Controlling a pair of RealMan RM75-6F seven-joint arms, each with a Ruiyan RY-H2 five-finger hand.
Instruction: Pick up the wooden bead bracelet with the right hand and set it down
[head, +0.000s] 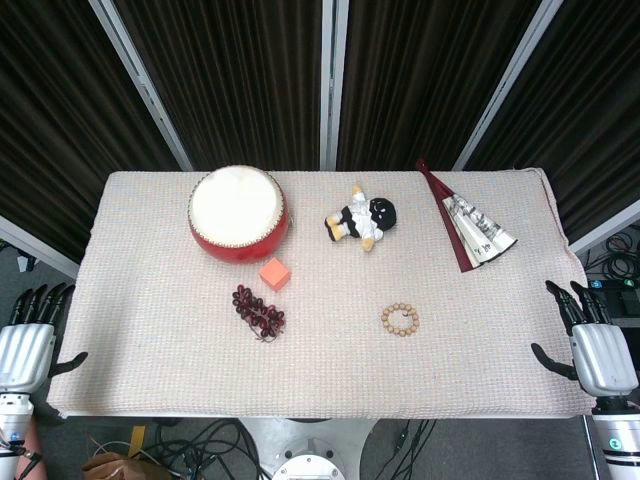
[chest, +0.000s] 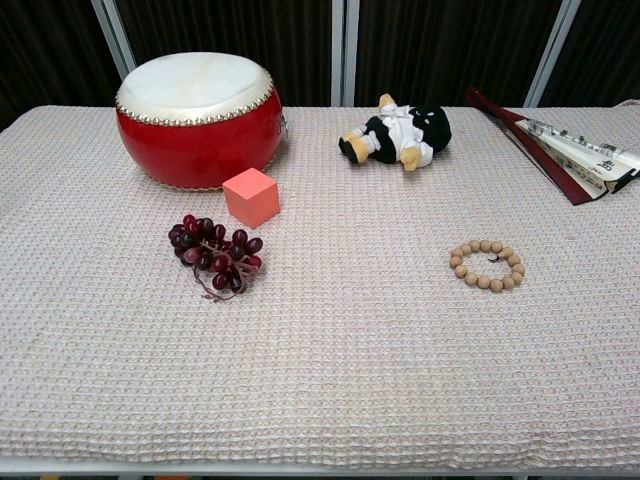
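The wooden bead bracelet (head: 400, 320) lies flat on the bench (head: 150, 370), a bit right of the middle and toward the bottom of the head view. It makes a small round ring of light brown beads. Nothing touches it. In the chest view the wooden bead bracelet (chest: 487, 265) sits at the right of the middle, with a tiny dark bit inside the ring.

The right hand (head: 590, 340) is at the lower right edge of the head view, just off the side of the bench. Its dark fingers are spread apart and point up, and it holds nothing. It is well apart from the bracelet. The left hand (head: 30, 335) is at the lower left edge, also spread, with nothing in it.

A red drum (head: 238, 213) with a white top stands at the upper left. A small pink cube (head: 274, 273) sits just in front of it. A bunch of dark red grapes (head: 258, 312) lies near the cube, lower down. A little doll (head: 362, 218) in black and white lies on its side at the upper middle. A folded fan (head: 468, 222) with a dark red edge lies at the upper right. It has small dark marks on it, too small to read.

A cream woven cloth covers the bench.
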